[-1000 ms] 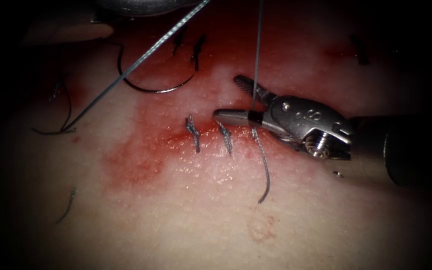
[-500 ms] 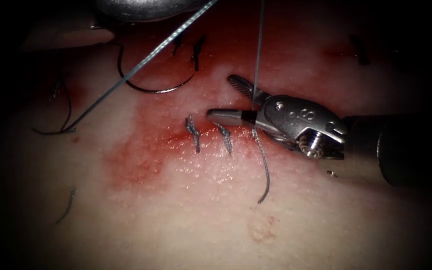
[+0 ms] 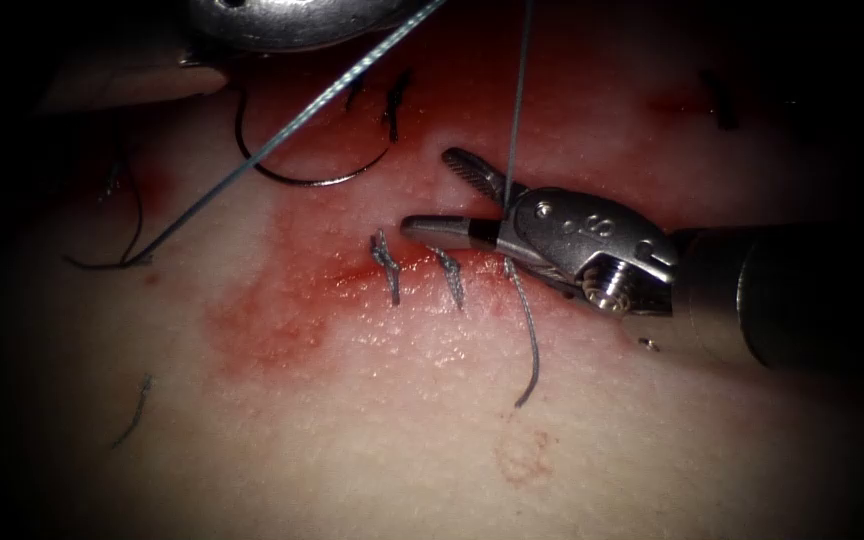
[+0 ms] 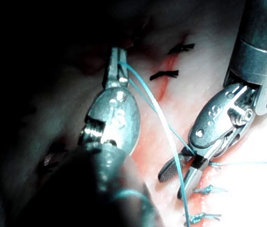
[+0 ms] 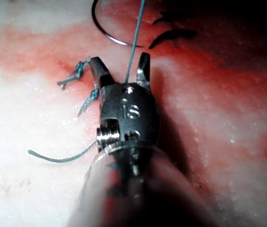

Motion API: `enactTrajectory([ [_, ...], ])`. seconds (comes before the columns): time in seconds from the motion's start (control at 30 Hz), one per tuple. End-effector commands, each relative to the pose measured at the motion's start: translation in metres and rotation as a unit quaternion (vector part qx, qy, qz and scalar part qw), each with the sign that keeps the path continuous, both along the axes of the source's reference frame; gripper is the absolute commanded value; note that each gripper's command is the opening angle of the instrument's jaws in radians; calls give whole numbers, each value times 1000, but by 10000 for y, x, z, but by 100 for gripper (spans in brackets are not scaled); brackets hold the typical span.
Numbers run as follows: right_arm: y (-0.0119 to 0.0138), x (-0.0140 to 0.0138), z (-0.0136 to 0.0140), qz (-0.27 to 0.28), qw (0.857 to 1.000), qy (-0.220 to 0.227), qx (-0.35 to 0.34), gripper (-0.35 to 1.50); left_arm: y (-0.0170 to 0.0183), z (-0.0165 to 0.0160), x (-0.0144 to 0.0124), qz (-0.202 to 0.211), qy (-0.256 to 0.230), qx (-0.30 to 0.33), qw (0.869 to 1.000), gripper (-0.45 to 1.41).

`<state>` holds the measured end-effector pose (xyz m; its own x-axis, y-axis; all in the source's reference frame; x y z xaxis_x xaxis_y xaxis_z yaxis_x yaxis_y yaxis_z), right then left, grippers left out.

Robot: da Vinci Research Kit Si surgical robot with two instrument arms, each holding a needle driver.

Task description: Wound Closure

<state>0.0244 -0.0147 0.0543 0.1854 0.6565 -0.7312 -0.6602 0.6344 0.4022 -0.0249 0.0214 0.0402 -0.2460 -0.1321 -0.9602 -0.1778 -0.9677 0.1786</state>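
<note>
Endoscope view: nearest, a loose thread tail [image 3: 530, 345] lies on the tissue [image 3: 432, 450] below the cut [image 3: 392, 262]. Over the cut's right part, the right tool [image 3: 452, 195] has its fingers apart around the taut thread [image 3: 517, 100], holding nothing. Farther off on the left, the needle [image 3: 302, 175] lies free on the tissue, and the left tool [image 4: 117, 61] has its fingers clamped on the thread.

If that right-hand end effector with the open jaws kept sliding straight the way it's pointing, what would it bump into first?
Probably the thread already standing between the open jaws of the right end effector. Past it, its line runs left toward the stitches and the needle lying free on the tissue; depth is unclear.
</note>
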Motion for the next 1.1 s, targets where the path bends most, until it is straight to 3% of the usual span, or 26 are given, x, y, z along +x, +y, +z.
enactTrajectory([
  [0.03,-2,7,6,2,1000,2,-2,-35,3,4,-5,0,-1,-1,1000,-45],
  [0.17,1,10,4,27,999,-15,-7,-35,-2,1,-6,1,-1,-2,1000,-45],
  [0.43,5,6,-6,38,999,1,-13,-35,-21,-13,-5,7,-5,-5,1000,-45],
  [0.53,0,-7,-12,34,999,11,-16,46,-40,-19,-1,12,-6,-10,1000,-45],
  [0.57,-2,-14,-15,31,999,15,-20,88,-46,-22,0,14,-7,-12,1000,-45],
  [0.63,-4,-36,-24,22,999,27,-31,133,-73,-32,5,21,-10,-17,1000,-45],
  [0.67,-4,-36,-24,22,999,27,-31,133,-73,-32,5,21,-10,-17,1000,-45],
  [0.73,-9,-68,-35,21,998,28,-45,147,-98,-47,13,25,-17,-12,999,-45],
  [0.87,-14,-100,-44,3,998,24,-55,147,-124,-64,17,23,-30,-3,999,-45],
  [1.0,-14,-137,-54,-20,997,19,-71,147,-170,-75,7,35,-54,3,998,-45],
  [1.03,-12,-149,-55,-24,997,12,-77,147,-196,-73,-1,49,-60,7,997,-45],
  [1.1,-11,-157,-56,-25,996,6,-81,145,-208,-71,-4,54,-62,11,997,-45],
])
